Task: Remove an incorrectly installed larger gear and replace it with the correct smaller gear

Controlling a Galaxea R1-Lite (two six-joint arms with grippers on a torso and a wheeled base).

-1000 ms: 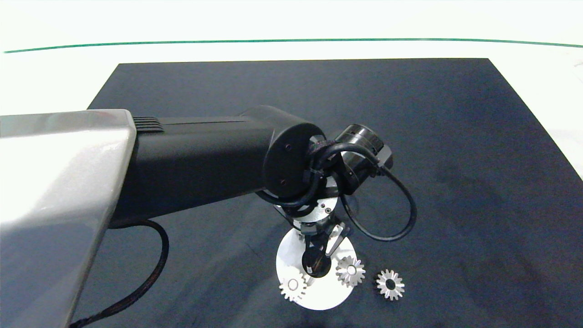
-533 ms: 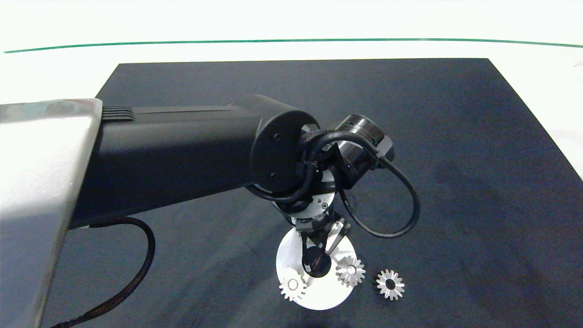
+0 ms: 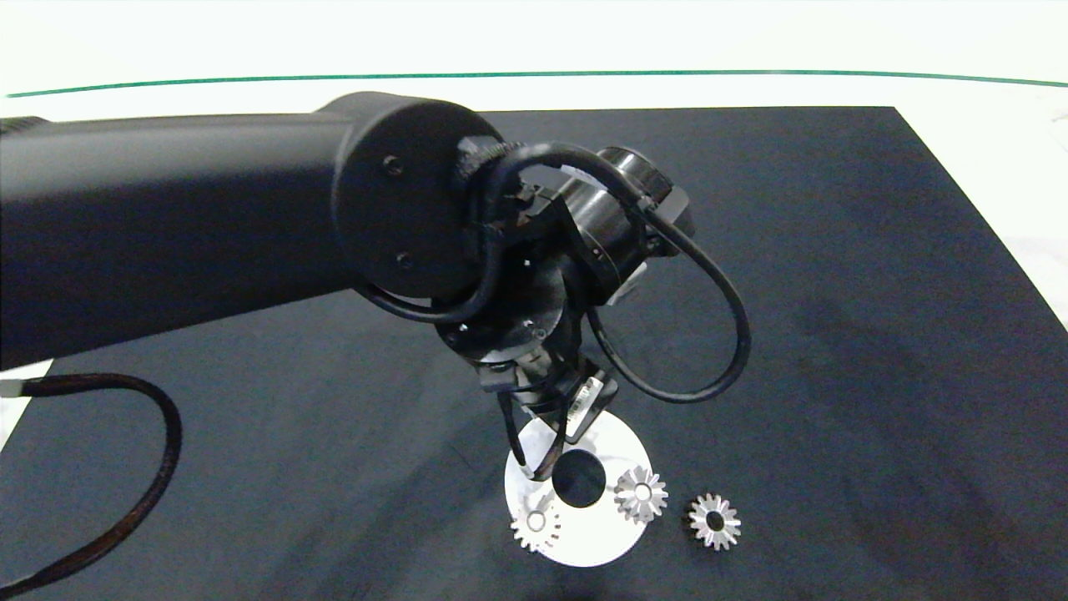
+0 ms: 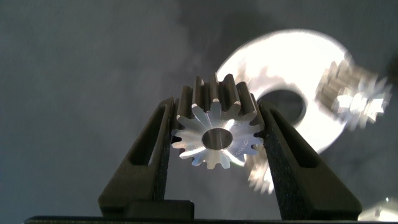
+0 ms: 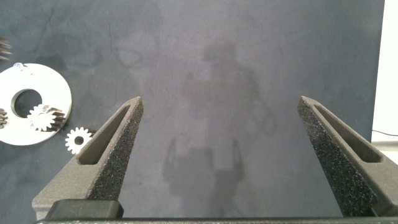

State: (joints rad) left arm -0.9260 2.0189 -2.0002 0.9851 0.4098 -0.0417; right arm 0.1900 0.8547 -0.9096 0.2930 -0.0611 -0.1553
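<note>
My left hand (image 4: 217, 109) pinches the straight-toothed larger gear (image 4: 214, 138) above the white disc (image 3: 584, 547). Another gear (image 3: 641, 494) sits at the disc's right edge. The smaller gear (image 3: 715, 522) lies just beyond it on the mat (image 3: 834, 250). My right hand (image 5: 219, 102) is spread, well apart.

Gears, I count four: two gears on the white disc (image 3: 584, 547), smaller gear (image 3: 714, 521) just beside the disc, clamped larger gear (image 4: 214, 134) above it. Discs: one. Dark mat (image 3: 834, 250): one. Grippers, two: left gripper (image 4: 216, 104), right gripper (image 5: 221, 106).
</note>
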